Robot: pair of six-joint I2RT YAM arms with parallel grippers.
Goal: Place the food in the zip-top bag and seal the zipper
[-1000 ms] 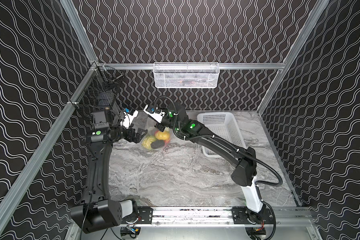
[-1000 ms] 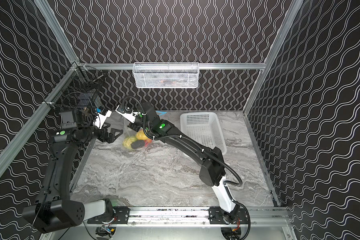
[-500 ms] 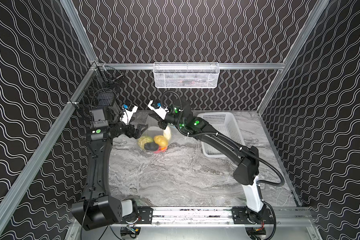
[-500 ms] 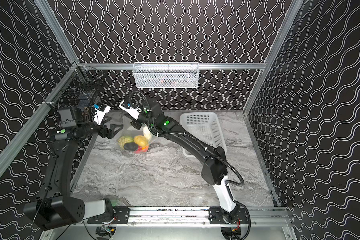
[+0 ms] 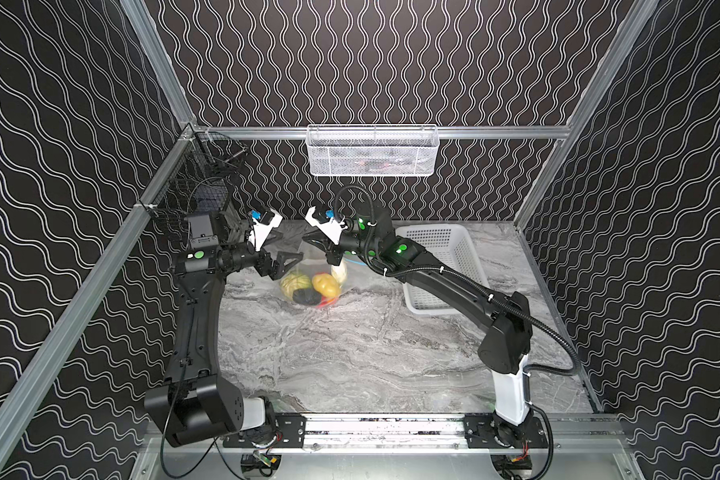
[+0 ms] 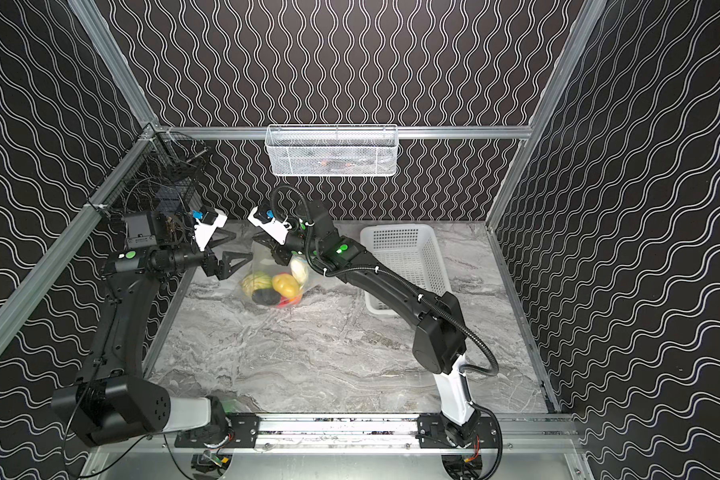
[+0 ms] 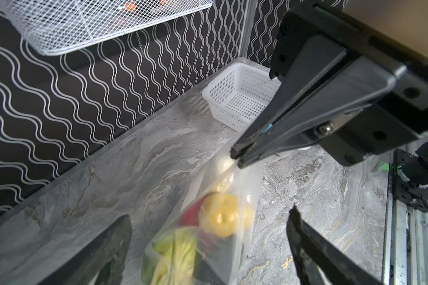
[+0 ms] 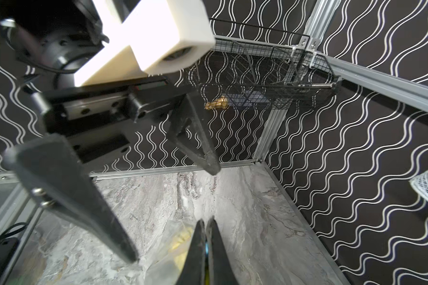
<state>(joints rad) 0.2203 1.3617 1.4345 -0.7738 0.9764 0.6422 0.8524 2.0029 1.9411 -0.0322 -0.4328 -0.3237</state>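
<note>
Toward the back left of the desk [image 5: 371, 353]: clear zip-top bag [image 5: 308, 266], pinched at its mouth in the right claw [image 5: 333, 259] and hanging down from there. Jaws of that claw pressed together on the plastic, with the light-blue zipper [image 7: 267, 128] caught between them, plain from the left wrist. Packed low in the bag, the food: green cabbage [image 5: 295, 281] on the left, yellow potato-like piece [image 5: 326, 283] beside it, dark avocado-like piece [image 5: 306, 296] in front, red piece [image 5: 326, 303] underneath, white radish [image 5: 339, 272] higher up, close under the right claw. Same heap visible in both top views. Resting on the desk or hung just clear of it: cannot tell. Left claw [image 5: 290, 246] facing the bag from the left, jaws spread wide, gripping nothing; nearer fingertip [image 5: 296, 257] just beside the bag's upper edge, touching or not unclear. From the left wrist, bag and food framed between those two open fingers [image 7: 104, 246]. Off to the right, along the back wall, white perforated basket [image 5: 433, 227], well apart from the bag, with the right arm crossing in front of it in both top views.
</note>
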